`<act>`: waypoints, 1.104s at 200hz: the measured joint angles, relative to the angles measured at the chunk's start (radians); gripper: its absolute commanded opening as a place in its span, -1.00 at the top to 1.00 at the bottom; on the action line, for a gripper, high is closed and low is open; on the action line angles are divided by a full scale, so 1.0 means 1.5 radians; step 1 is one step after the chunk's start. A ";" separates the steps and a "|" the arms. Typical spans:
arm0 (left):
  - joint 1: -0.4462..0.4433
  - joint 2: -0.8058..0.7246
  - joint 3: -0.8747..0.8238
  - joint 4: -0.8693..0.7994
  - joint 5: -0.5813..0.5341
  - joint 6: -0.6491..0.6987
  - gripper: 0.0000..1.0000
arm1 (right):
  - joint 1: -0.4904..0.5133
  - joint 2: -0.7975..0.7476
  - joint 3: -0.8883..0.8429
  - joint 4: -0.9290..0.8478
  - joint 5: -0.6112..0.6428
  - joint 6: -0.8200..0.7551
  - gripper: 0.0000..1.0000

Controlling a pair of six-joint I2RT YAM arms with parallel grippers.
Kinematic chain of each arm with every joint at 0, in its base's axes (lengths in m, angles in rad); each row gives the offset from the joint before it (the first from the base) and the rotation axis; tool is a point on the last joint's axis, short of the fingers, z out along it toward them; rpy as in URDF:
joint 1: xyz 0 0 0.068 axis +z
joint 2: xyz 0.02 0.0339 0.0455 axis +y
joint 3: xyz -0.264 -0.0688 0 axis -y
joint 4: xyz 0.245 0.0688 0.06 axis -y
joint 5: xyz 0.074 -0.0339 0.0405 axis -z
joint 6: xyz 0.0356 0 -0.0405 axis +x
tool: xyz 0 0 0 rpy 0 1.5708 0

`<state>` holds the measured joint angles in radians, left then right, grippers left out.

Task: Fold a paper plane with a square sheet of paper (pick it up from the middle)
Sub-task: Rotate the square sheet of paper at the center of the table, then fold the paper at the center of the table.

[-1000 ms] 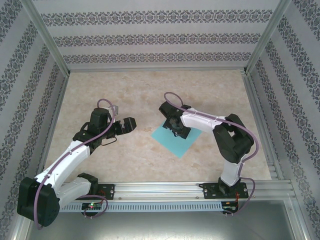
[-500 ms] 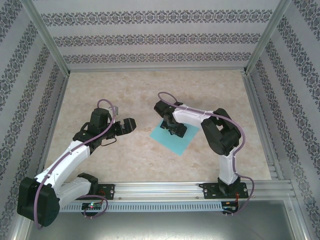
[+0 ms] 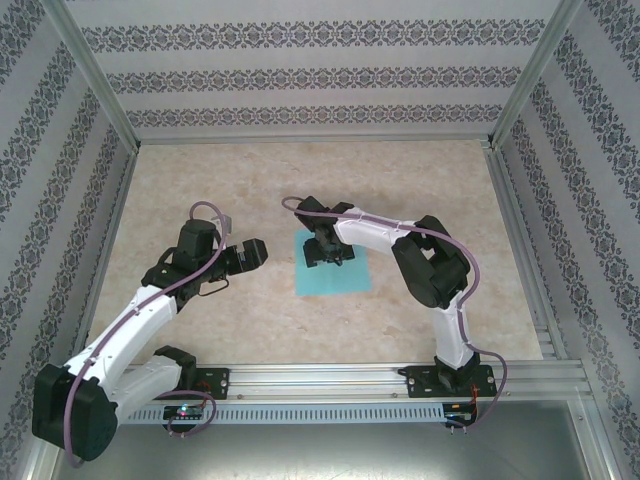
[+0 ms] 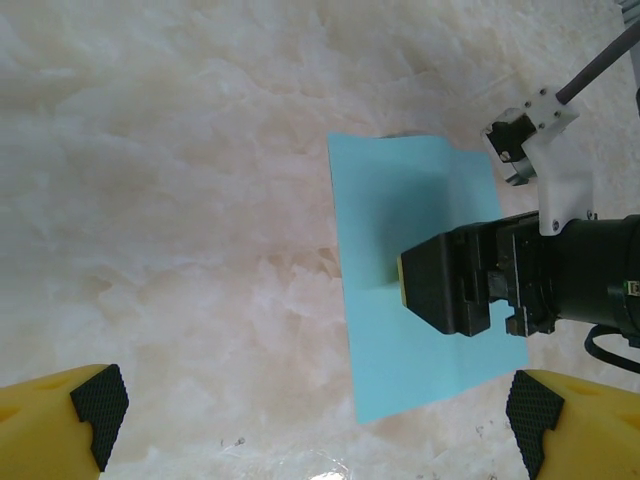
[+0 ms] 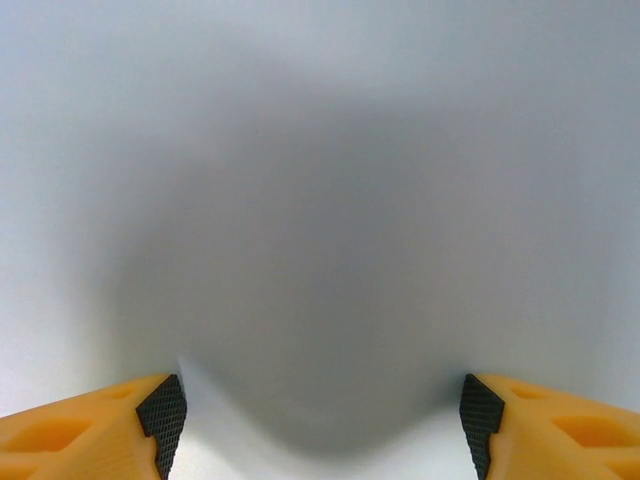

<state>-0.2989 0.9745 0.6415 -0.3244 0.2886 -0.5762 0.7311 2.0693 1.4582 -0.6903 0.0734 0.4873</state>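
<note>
One square sheet of paper [image 3: 335,280]; two tools: left tool [image 4: 315,415], right tool [image 5: 320,420].

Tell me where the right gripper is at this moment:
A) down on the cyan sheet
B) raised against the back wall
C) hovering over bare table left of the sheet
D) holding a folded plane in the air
A: in the top view the right gripper is down on the square sheet of paper, which lies flat on the table; the left gripper hangs open off to the sheet's left.
</note>
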 measured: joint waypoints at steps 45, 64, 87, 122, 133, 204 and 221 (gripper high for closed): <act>0.000 -0.003 0.000 -0.010 -0.011 -0.001 -1.00 | 0.000 0.000 0.006 0.006 -0.010 -0.125 -0.50; 0.000 -0.003 0.000 -0.014 -0.015 0.000 -1.00 | 0.000 0.000 0.014 -0.006 -0.015 -0.123 -0.55; 0.000 -0.001 0.001 -0.016 -0.021 -0.001 -1.00 | 0.000 -0.009 0.014 -0.009 -0.020 -0.082 -0.55; 0.000 0.015 0.012 -0.019 -0.021 -0.001 -1.00 | -0.006 -0.082 -0.047 0.024 -0.028 0.008 -0.51; 0.000 0.019 0.016 -0.019 -0.021 -0.001 -1.00 | -0.009 -0.096 -0.059 0.034 -0.029 0.018 -0.51; 0.000 0.031 0.018 -0.018 0.013 -0.012 -1.00 | -0.019 -0.041 -0.057 0.047 -0.028 -0.016 -0.50; 0.000 0.035 0.017 -0.010 0.026 -0.021 -1.00 | -0.019 -0.035 -0.047 0.044 -0.025 -0.028 -0.50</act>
<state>-0.2989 1.0267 0.6670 -0.3393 0.3279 -0.6079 0.7021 2.0174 1.3880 -0.6243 0.0360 0.4446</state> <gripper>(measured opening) 0.999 0.748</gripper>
